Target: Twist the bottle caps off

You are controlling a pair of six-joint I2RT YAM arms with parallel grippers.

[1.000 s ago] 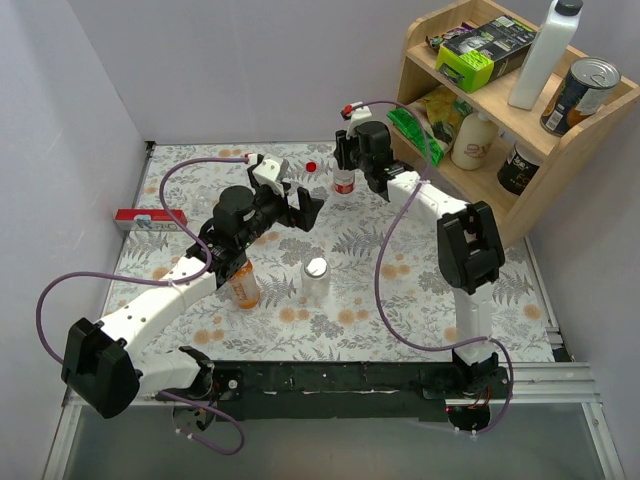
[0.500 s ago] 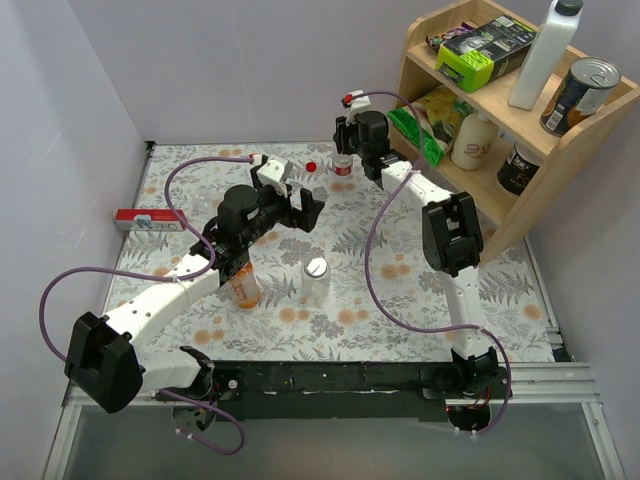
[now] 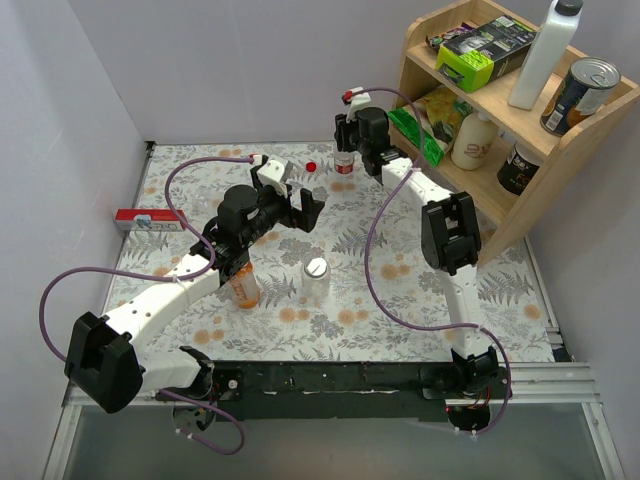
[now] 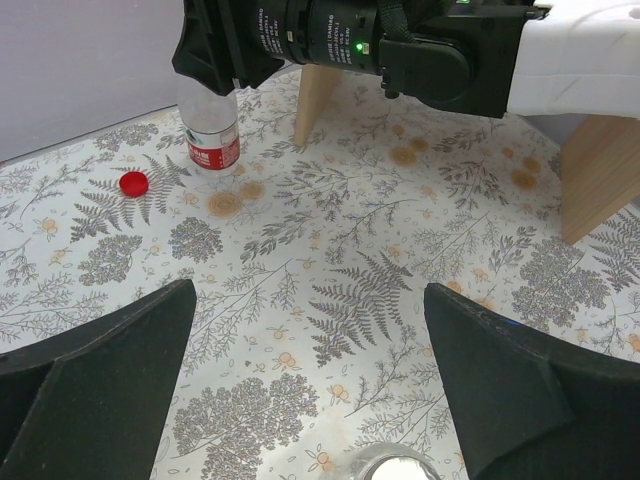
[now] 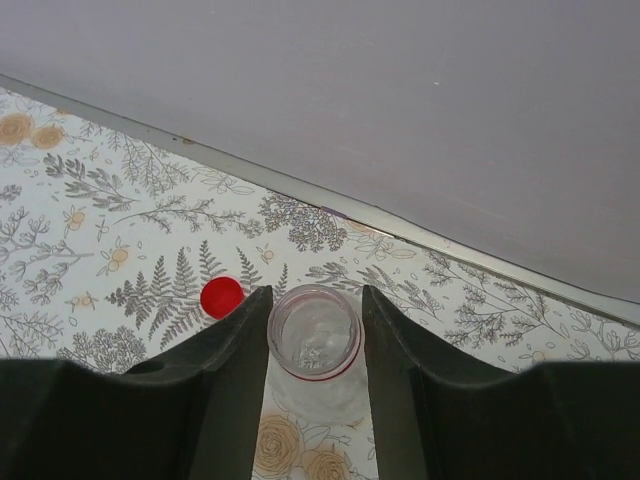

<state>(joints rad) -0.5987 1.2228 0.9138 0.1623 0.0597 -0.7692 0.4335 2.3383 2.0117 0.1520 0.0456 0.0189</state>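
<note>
Tabletop [image 3: 300, 335]: flat, fern-and-flower print.
Red cap [image 5: 222, 297]: one round plastic disc, lying loose at 9 o'clock of the one clear red-label bottle [image 5: 314, 335].
Right tool [image 5: 315, 295]: fingers flank the open neck; grip unclear.
Left tool [image 4: 308, 292]: spread wide, empty.

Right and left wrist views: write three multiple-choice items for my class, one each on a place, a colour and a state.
1. Where is the small round red cap? A. on a wooden shelf B. on the floral table cover beside the small clear plastic bottle C. screwed on that bottle
2. That bottle's label is: A. red B. green C. blue
3. The left gripper is: A. shut on a cap B. open and empty C. shut on a bottle
Answers: 1 B, it lies on the cover; 2 A, a red band shows; 3 B, its fingers stand wide apart, nothing between.
</note>
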